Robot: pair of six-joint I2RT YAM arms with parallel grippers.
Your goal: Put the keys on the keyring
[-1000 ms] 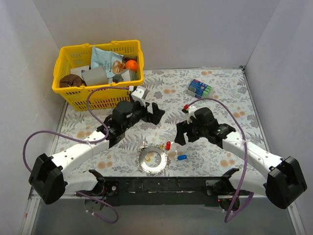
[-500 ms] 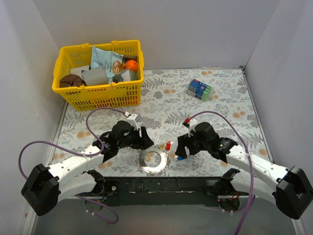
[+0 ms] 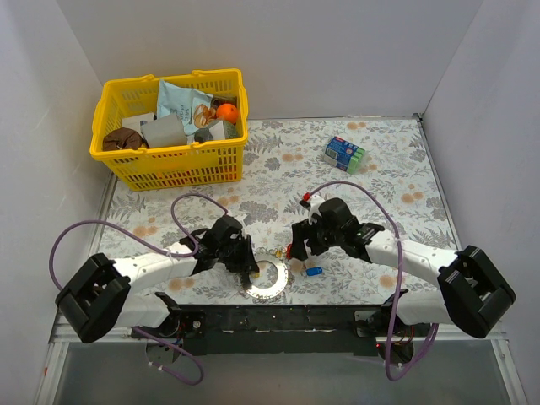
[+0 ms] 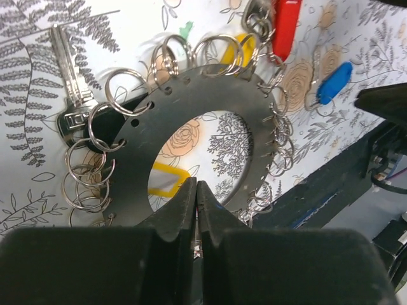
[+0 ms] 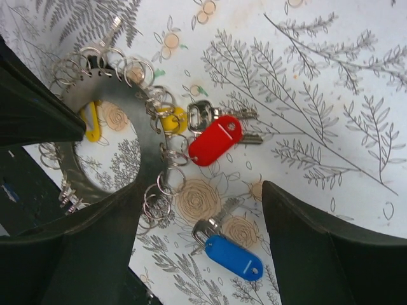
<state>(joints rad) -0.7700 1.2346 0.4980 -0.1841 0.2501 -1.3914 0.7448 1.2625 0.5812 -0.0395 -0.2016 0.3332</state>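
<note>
My left claw (image 4: pixel 196 197) is pressing together at the keyring's (image 4: pixel 191 89) rim. My right claw (image 5: pixel 202 190) is hovering spread above the keys (image 5: pixel 215 141).

Overhead camera looks down; both close wrist cameras share keyring (image 4: pixel 191 101).

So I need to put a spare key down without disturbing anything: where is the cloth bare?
Bare: the back middle between the yellow basket and the packet, and the stretch just in front of the packet. Crowded: front centre, where the keyring, red-tagged key, blue-tagged key, left gripper and right gripper sit close together.
</note>
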